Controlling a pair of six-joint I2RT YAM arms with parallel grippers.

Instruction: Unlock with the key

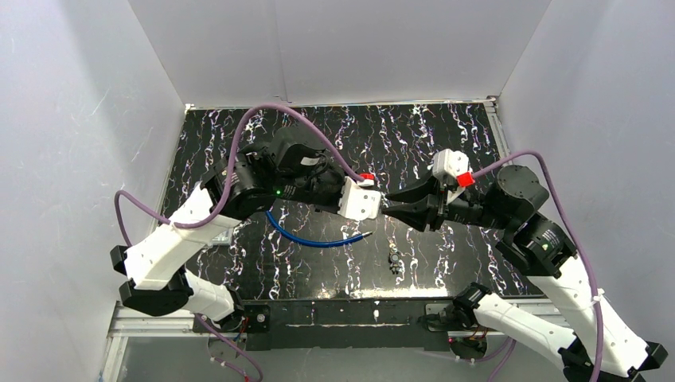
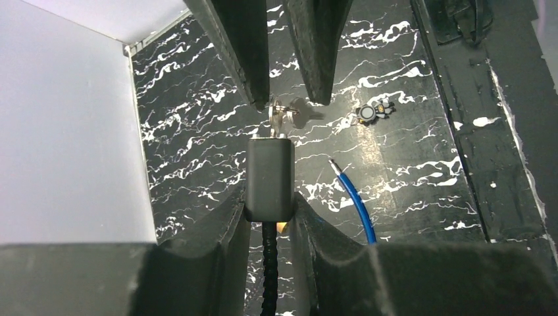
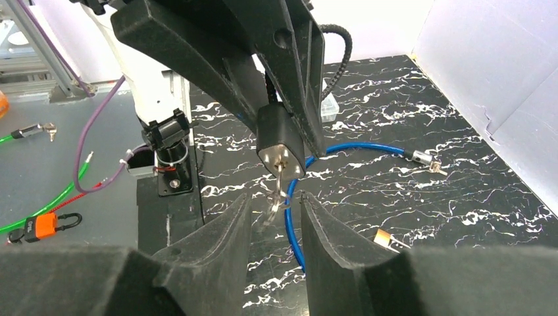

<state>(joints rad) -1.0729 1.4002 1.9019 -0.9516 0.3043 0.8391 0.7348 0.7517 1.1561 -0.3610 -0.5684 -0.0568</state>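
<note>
My left gripper (image 2: 270,205) is shut on a black padlock (image 2: 270,176), held above the table with its black ribbed cable running back between the fingers. A silver key (image 2: 280,121) sticks out of the padlock's face (image 3: 280,146), with a ring hanging from it. My right gripper (image 3: 275,199) faces the lock head-on and stands open. Its fingertips (image 3: 245,203) flank the key (image 3: 279,186) with a gap on each side. In the top view the two grippers meet nose to nose, the left (image 1: 372,204) and the right (image 1: 390,209), and the lock is hidden there.
A blue cable (image 1: 310,237) curves across the black marbled table (image 1: 446,135) under the grippers, its metal end (image 3: 428,160) to the right. A small keyring piece (image 1: 394,259) lies near the front edge. White walls (image 1: 79,127) enclose three sides.
</note>
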